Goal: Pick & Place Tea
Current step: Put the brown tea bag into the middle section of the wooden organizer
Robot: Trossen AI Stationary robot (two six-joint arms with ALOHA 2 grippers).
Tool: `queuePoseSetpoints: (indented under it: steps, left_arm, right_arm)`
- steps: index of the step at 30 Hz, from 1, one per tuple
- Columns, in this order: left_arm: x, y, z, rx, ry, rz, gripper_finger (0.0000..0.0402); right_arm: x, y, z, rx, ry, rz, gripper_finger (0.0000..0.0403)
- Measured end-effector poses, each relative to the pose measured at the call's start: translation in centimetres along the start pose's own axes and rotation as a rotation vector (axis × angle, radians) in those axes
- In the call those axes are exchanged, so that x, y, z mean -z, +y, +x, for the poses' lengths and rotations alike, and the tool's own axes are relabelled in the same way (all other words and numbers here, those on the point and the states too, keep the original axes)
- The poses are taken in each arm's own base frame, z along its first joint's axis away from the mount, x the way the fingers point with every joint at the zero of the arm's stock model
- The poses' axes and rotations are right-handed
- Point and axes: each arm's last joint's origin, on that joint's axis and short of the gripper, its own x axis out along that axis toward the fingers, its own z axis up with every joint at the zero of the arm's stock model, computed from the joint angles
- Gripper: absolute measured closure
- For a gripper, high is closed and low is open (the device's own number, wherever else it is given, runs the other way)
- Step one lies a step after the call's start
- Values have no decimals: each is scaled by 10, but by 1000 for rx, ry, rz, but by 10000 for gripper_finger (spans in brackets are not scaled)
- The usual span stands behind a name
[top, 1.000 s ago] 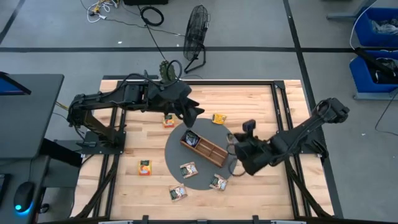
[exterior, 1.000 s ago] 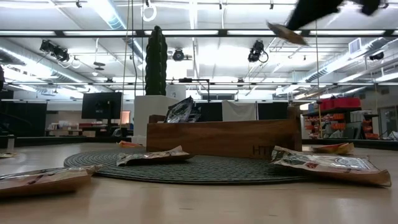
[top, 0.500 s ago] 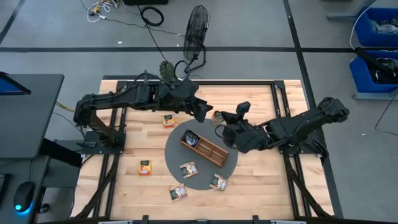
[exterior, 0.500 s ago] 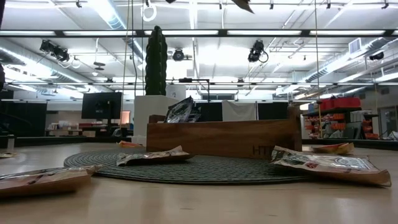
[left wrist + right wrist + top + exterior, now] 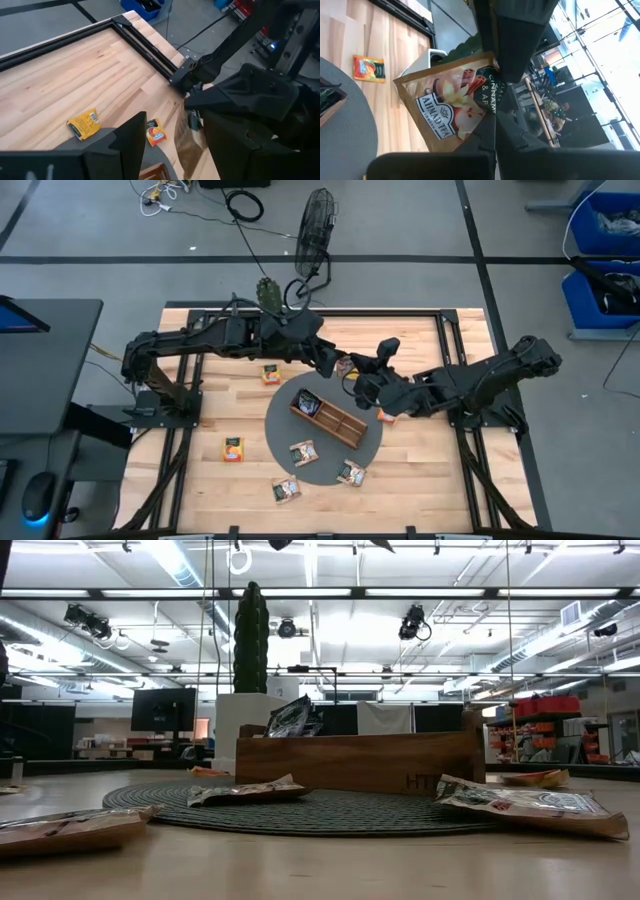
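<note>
A pale beige tea packet [image 5: 447, 102] hangs in the air above the far right of the round mat [image 5: 300, 435], with my right gripper [image 5: 492, 137] shut on it. My left gripper [image 5: 175, 120] is open. Its two fingers stand on either side of the packet's free end [image 5: 187, 145], and I cannot tell if they touch it. In the high view the two grippers meet nose to nose, left [image 5: 336, 363] and right [image 5: 353, 377]. The wooden tray [image 5: 335, 420] rests on the mat with a dark packet [image 5: 308, 402] standing in its left compartment. My right gripper pinches the beige packet between its two fingers at one edge [image 5: 470, 131]. The fingers come roughly level from the table's right, pointing at the left arm. The packet is lifted clear of the table and juts out past the fingertips, standing on edge.
Loose packets lie flat on the table: orange ones [image 5: 271, 373] [image 5: 233, 449] [image 5: 385, 417], two beige ones on the mat [image 5: 303, 452] [image 5: 350, 473], another beige one near the front [image 5: 286, 489]. A cactus in a white pot [image 5: 267, 292] stands at the far edge.
My right gripper, shut on the beige packet, has risen from beside the tray's near right end. It has swung toward the far edge and the left gripper, tipping up to nearly level. My left gripper has moved a little toward the table's right to meet it.
</note>
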Motion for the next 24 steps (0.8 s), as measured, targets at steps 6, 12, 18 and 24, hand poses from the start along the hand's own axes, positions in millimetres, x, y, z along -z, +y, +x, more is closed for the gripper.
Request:
queuePoseSetpoints:
  steps: [6,12,18,24]
  left_arm:
    - [-1,0,0,5,-5,20,200]
    - [-1,-1,0,13,-15,24,200]
    - [-2,-1,0,14,-18,44,200]
    - [-4,0,0,10,-23,67,205]
  right_arm:
    - [1,-2,4,12,14,8,403]
    - [4,-5,9,21,31,10,403]
    - [1,-7,9,32,16,36,403]
    - [-3,-9,9,42,-10,83,403]
